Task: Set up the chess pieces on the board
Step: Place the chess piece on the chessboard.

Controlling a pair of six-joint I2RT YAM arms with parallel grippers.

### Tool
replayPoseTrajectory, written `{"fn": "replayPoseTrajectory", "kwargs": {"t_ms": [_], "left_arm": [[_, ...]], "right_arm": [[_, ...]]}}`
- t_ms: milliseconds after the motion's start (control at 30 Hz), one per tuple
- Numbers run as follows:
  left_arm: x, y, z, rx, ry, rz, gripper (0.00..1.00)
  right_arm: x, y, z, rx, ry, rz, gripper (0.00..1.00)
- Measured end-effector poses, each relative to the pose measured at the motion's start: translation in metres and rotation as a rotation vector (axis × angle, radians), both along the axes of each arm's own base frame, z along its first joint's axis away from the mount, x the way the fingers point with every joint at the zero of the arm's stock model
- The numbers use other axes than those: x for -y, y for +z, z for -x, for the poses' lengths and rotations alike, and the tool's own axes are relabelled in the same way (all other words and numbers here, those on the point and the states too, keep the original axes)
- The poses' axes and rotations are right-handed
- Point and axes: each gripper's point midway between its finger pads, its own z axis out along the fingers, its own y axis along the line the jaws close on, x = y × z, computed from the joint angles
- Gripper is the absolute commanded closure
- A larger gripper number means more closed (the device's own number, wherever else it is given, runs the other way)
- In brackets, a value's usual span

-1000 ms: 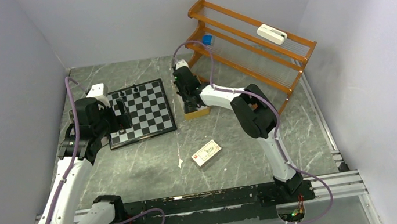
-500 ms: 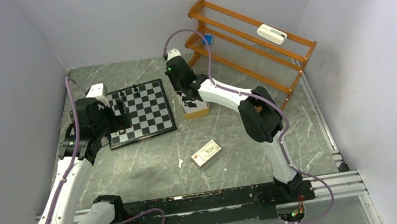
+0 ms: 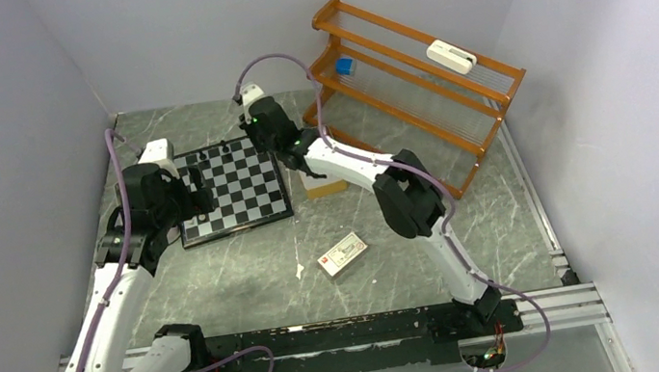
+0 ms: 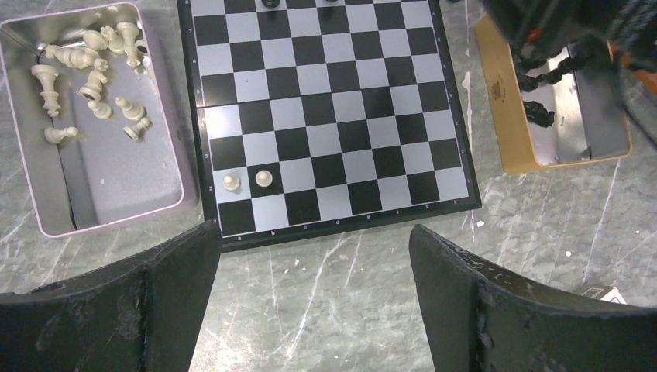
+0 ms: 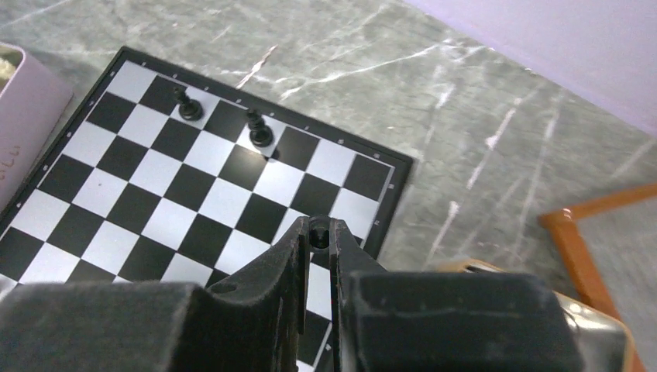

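Grey counter (image 5: 465, 101) below: right hand (image 5: 319, 232) is clamping a black piece (image 5: 318, 238) above the board (image 5: 155, 209), probably needing a far-row square next; left hand (image 4: 312, 232) is gaping wide.

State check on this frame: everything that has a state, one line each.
board, lying flat, mostly bare
white pawns, two, upright on the board near its near left corner
black pair, upright by the board's far edge
left pincer, open, empty
right pincer, shut on a black piece
lilac tin, open, pale pieces loose inside
tan tin, open, dark pieces inside
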Motion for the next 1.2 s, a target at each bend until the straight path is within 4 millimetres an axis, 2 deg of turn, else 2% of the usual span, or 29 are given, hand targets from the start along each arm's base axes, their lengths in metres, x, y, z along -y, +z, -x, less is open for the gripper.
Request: {"fn": "replayPoseTrajectory", "kwargs": {"t_ms": [267,367,600,1067,1200], "left_arm": [[0.000,-0.003,-0.001,-0.011,0.004,-0.003,0.05],[-0.001,-0.003,-0.001,-0.011,0.004,-0.003,0.06],[-0.001,-0.003,-0.001,-0.011,0.007,-0.005,0.06],[-0.002,-0.003,-0.001,-0.011,0.011,-0.007,0.06],[-0.002,-0.003,-0.001,-0.011,0.011,-0.007,0.06]], "right_arm": [[-0.036,-0.058,-0.003,-0.007,0.110,0.027,0.92],[-0.049,-0.071,-0.009,0.008,0.128,0.036,0.92],[-0.071,-0.079,-0.008,0.043,0.159,0.051,0.90],[-0.074,-0.079,-0.019,0.103,0.143,0.078,0.87],[-0.075,-0.090,-0.022,0.112,0.144,0.089,0.84]]}}
